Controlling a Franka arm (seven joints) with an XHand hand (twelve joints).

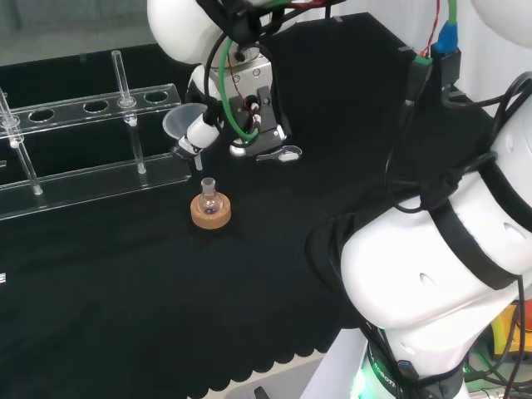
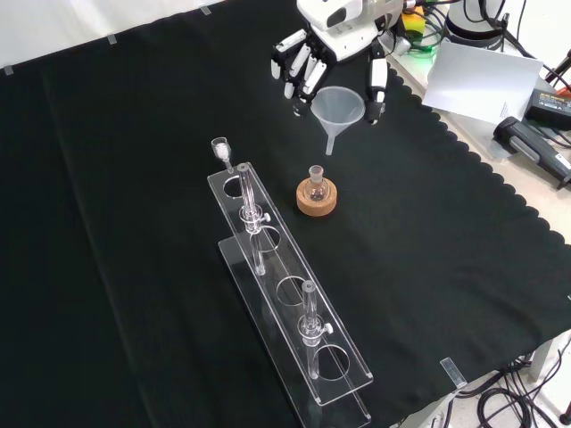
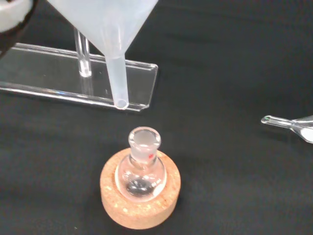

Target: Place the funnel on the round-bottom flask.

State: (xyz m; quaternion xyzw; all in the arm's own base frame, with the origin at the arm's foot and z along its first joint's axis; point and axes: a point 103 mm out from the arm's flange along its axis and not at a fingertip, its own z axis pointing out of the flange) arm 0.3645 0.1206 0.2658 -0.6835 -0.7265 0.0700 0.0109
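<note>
Cork ring (image 2: 317, 199) on the black cloth (image 2: 134, 223) holds the small round flask (image 2: 315, 184) upright, neck open, just beside the clear tube rack (image 2: 290, 294) in the front view. The hand (image 2: 308, 62) hangs above and beyond it in that view, fingers and thumb (image 2: 378, 85) curled in against the rim of the translucent funnel (image 2: 336, 111), which it holds mouth up with the stem pointing down. The wrist view shows the stem tip (image 3: 121, 100) in the air, clear of the flask's mouth (image 3: 145, 138) and offset to one side of it, not yet over the opening.

The step in hand, as I judge it, is lining up and lowering. Done well, it means sliding the funnel sideways until the stem tip sits straight over the neck, keeping the stem vertical, and only then coming down. The neck is narrow and the flask merely rests in its ring, so a tip that lands on the lip could tilt or shove the flask. Lower slowly until the cone seats on the neck, then uncurl the fingers without dragging the rim. The rack stands close by, so any sideways move should stay short.
</note>
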